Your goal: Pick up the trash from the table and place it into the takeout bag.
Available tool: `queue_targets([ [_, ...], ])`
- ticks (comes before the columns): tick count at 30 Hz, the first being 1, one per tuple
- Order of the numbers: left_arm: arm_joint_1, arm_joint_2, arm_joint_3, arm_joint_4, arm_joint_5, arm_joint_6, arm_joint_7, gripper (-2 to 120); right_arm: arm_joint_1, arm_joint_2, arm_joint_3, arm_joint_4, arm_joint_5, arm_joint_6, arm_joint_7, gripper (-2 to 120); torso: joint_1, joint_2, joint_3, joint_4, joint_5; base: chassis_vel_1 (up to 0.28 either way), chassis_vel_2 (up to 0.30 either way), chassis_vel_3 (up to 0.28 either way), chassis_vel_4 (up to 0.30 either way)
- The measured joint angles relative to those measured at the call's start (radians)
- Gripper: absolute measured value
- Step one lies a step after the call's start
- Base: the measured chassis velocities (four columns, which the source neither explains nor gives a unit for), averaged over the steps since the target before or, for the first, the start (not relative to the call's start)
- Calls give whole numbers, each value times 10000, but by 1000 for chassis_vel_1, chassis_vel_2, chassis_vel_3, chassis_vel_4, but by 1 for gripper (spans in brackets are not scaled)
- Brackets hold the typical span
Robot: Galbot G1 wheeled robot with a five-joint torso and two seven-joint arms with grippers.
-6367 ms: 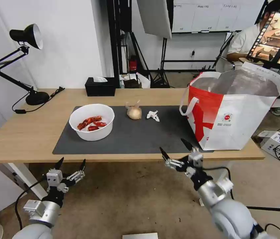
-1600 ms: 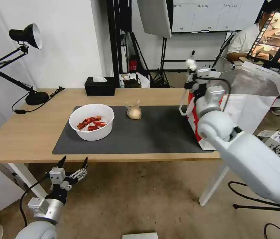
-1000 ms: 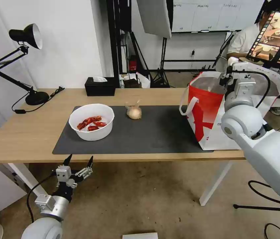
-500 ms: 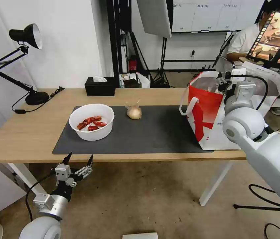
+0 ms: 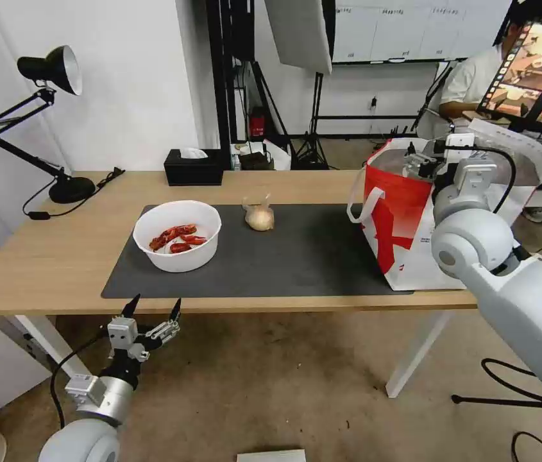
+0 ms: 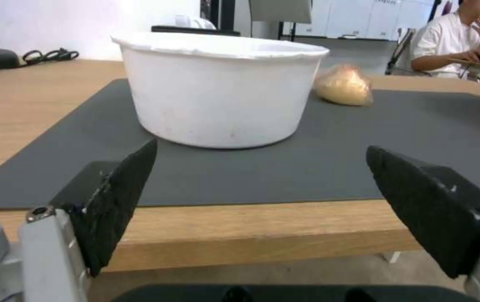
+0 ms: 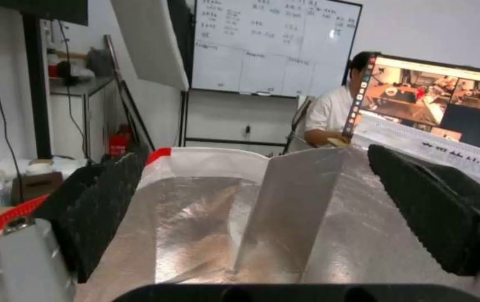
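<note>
Head view: the right gripper [image 5: 419,160] is hovering over the takeout bag's [image 5: 412,218] open mouth, spread and empty; the bowl [image 5: 178,235] of shells and the knotted bag [image 5: 259,217] are sitting on the worktop [image 5: 46,256], so I judge two pieces are left.
Left wrist view: the left gripper [image 6: 262,201] is waiting spread in front of the worktop edge, facing the upright bowl [image 6: 217,90].
Right wrist view: the takeout bag [image 7: 223,218] is standing upright, foil mouth opening upward.

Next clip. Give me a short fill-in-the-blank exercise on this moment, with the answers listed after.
1. The right gripper hovers open over the mouth of the ____.
2. The white bowl on the dark grey mat holds red ____ shells.
3. The left gripper waits open just off the table's ____ edge.

Missing words: takeout bag; crayfish; front
</note>
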State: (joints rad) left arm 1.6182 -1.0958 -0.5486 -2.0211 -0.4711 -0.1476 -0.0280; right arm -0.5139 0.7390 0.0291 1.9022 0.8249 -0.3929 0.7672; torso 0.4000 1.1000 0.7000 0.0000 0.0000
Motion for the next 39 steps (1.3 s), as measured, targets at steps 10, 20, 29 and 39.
queue_targets([
  [10, -40, 13, -13, 49, -47, 1, -2, 100, -387, -102, 255, 565, 703, 1724, -2343, 100, 0, 0, 0, 1, -1, 0, 0, 0, 0],
  [20, -81, -98, 107, 81, -17, -12, -2, 100, -3233, -369, 1457, 2008, 1243, 2482, -4842, 100, 0, 0, -1, 0, 2, 0, 0, 0, 0],
  [29, -330, -271, 397, 243, 25, -52, 15, 100, -6310, -165, 2975, 2979, 673, 3004, -5794, 100, 0, 1, 0, -1, -1, 0, 0, 0, 0],
  [39, -370, -267, 474, 296, 33, -72, 34, 100, -8777, 553, 4113, 3305, -695, 3718, -6346, 100, 0, 0, -1, 0, 0, 0, 0, 0, 0],
])
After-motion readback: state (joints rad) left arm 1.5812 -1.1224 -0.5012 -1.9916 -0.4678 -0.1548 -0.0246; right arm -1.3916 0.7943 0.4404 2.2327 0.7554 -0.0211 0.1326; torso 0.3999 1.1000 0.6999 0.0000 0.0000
